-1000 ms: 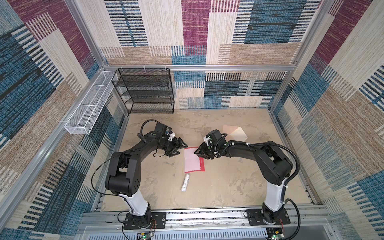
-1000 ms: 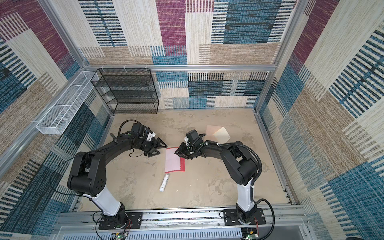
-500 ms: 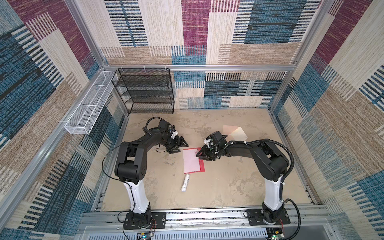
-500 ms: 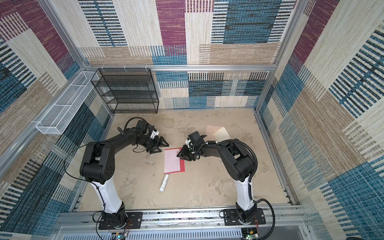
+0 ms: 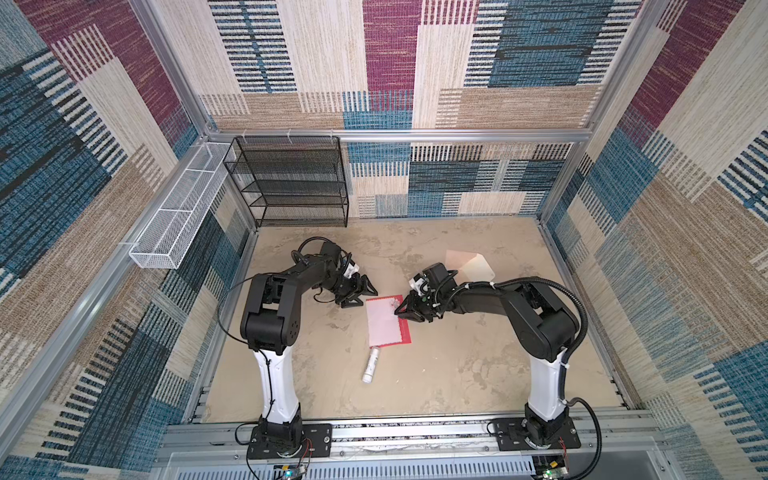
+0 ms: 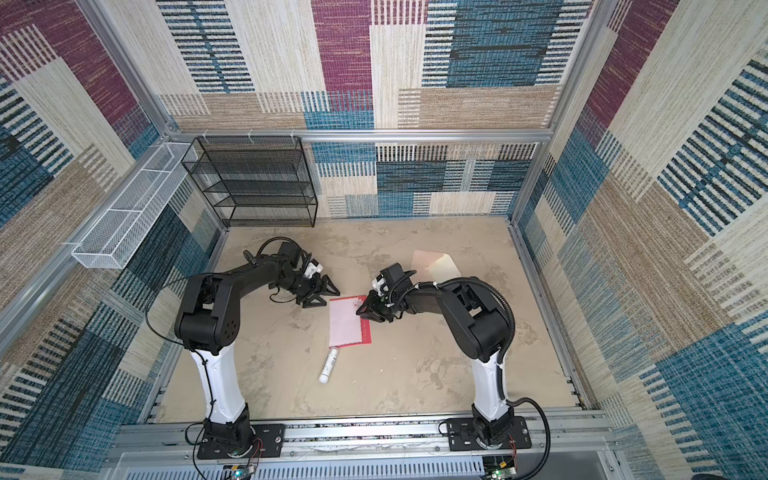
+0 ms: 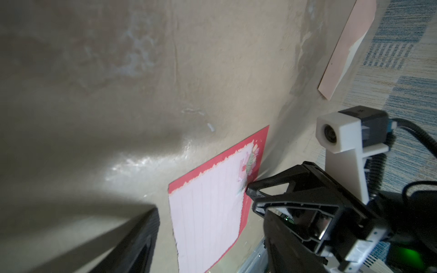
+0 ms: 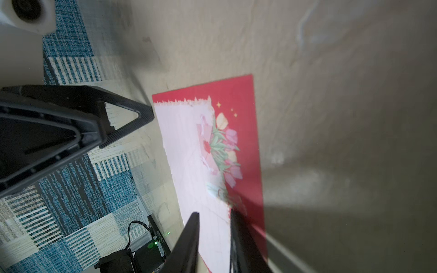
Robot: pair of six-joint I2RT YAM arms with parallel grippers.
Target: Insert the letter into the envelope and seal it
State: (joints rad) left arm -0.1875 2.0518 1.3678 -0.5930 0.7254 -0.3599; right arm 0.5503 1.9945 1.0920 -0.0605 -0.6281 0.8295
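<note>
On the tan tabletop (image 5: 457, 374), we'd pinch the right edge of the light, flimsy-looking pink red-bordered card (image 5: 384, 322) where our right gripper (image 5: 401, 312) stands barely parted; left gripper (image 5: 365, 297) gapes.

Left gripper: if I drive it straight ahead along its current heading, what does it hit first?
Most likely the letter: the left gripper points at its near corner, almost touching. The right gripper sits beyond, at the letter's far edge. Height is hard to judge.
</note>
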